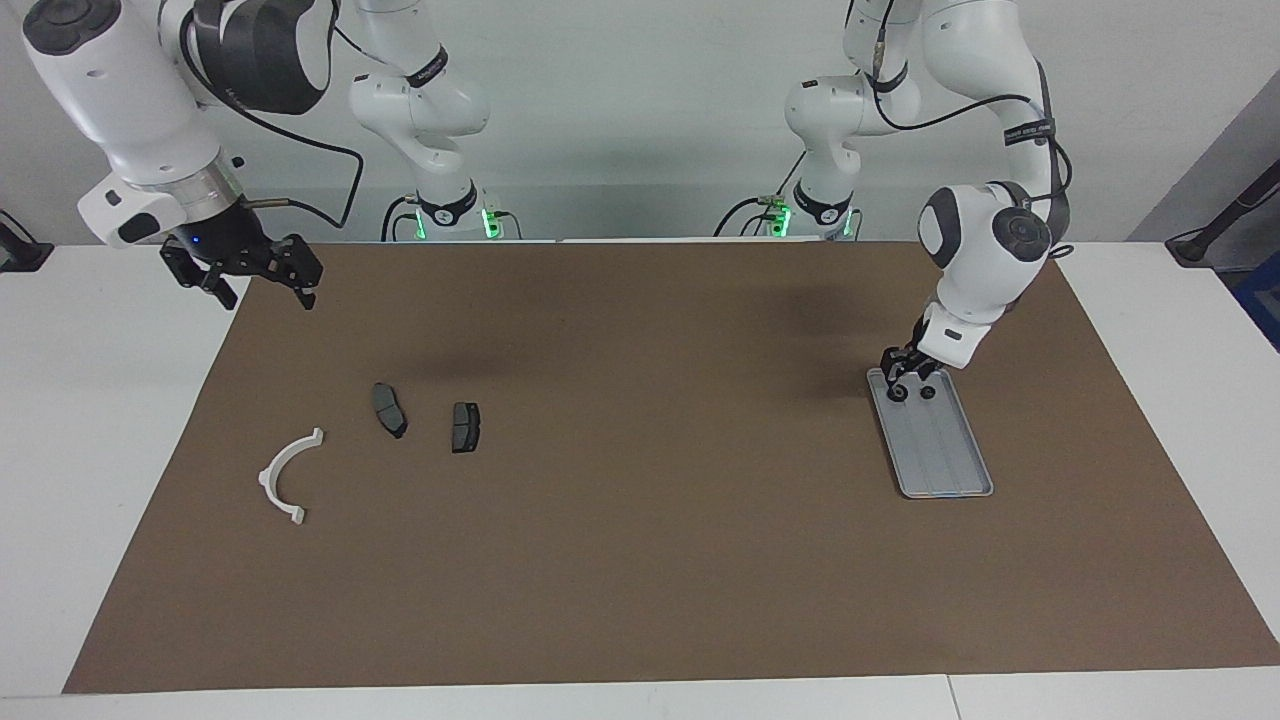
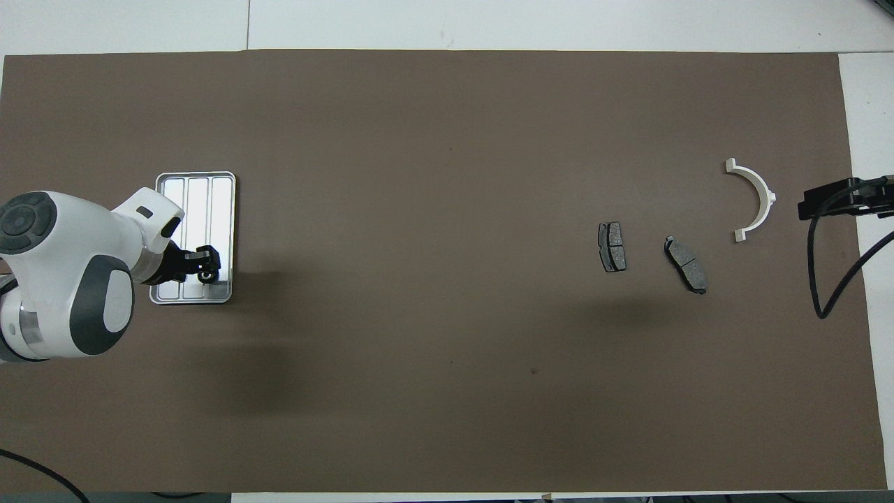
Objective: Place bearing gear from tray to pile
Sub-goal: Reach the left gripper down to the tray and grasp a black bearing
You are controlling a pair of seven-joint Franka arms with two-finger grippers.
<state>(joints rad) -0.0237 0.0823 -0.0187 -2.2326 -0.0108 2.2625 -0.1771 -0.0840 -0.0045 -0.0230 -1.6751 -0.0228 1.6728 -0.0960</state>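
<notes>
The silver tray (image 1: 948, 462) (image 2: 198, 199) lies toward the left arm's end of the table. Two small dark bearing gears sit at its end nearer the robots. One bearing gear (image 1: 898, 394) (image 2: 207, 276) is right at the tip of my left gripper (image 1: 908, 384) (image 2: 205, 264), which is down in the tray. The second gear (image 1: 928, 392) is hidden under that gripper in the overhead view. The pile lies toward the right arm's end: a white bracket (image 1: 285, 478) (image 2: 758, 198) and two dark pads (image 1: 389, 409) (image 1: 465, 427). My right gripper (image 1: 268, 295) waits open above the mat's edge.
A brown mat (image 1: 640, 560) covers most of the white table. The pads (image 2: 612, 246) (image 2: 686, 264) lie nearer the robots than the bracket. A black cable (image 2: 817, 279) hangs from the right arm over the mat's edge.
</notes>
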